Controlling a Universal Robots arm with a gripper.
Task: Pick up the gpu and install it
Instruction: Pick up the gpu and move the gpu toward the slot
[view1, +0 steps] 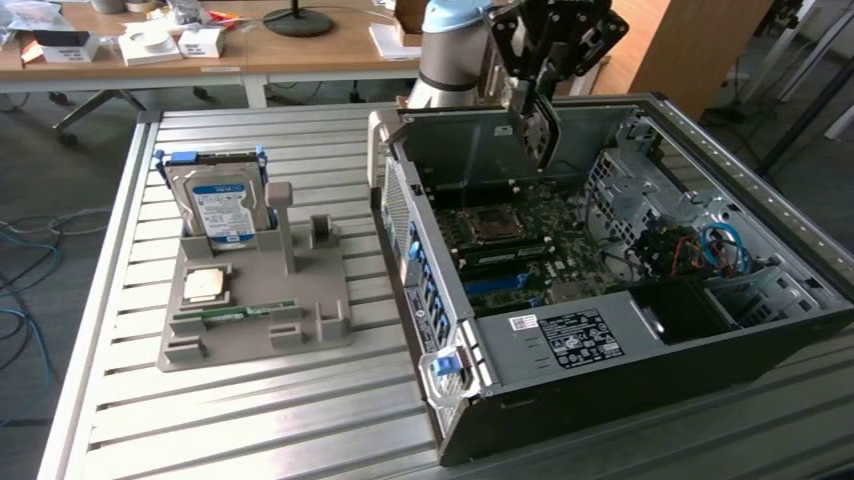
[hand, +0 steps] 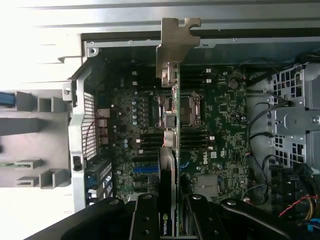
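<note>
I have the claw (hand: 172, 212) clamped on the gpu (hand: 175, 115), held edge-on above the motherboard (hand: 220, 115) with its bracket (hand: 177, 47) near the motherboard's edge, and I'd keep the card upright and square to the slot, which I can't quite make out from here

— What is everything standing on?
— A slatted metal table (view1: 240, 420); its pale bars run from the exterior view's left to its right.
— And directly on it?
— Two things. A grey moulded holder (view1: 320, 300) sits on the exterior view's left half. An open computer case (view1: 627, 385) lies on its side on the right half, just beside the holder, with a narrow strip of table between them.
</note>
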